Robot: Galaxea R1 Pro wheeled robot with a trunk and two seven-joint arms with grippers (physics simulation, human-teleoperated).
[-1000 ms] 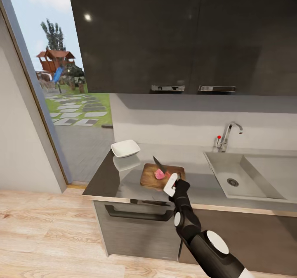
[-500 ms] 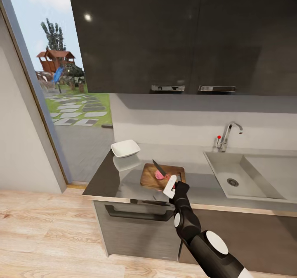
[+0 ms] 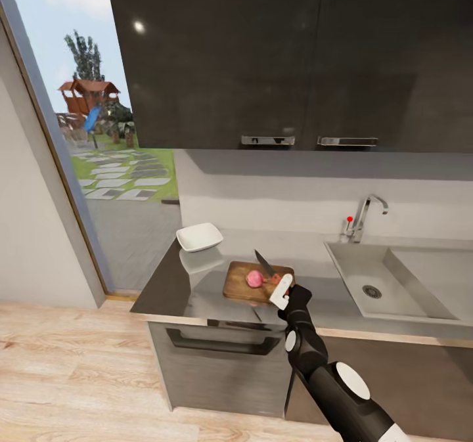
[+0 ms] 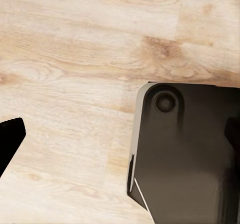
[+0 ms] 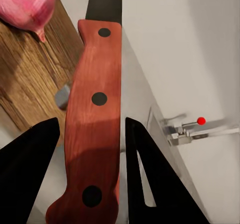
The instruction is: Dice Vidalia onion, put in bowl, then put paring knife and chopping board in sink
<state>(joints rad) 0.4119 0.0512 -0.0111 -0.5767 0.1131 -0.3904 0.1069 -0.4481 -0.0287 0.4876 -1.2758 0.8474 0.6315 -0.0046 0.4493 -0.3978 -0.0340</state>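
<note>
One white bowl [image 3: 200, 236], nothing inside

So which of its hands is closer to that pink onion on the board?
The right. The right gripper holds the paring knife just beside the Vidalia onion on the chopping board. The left wrist camera looks at wooden floor, so that arm is well away.
</note>
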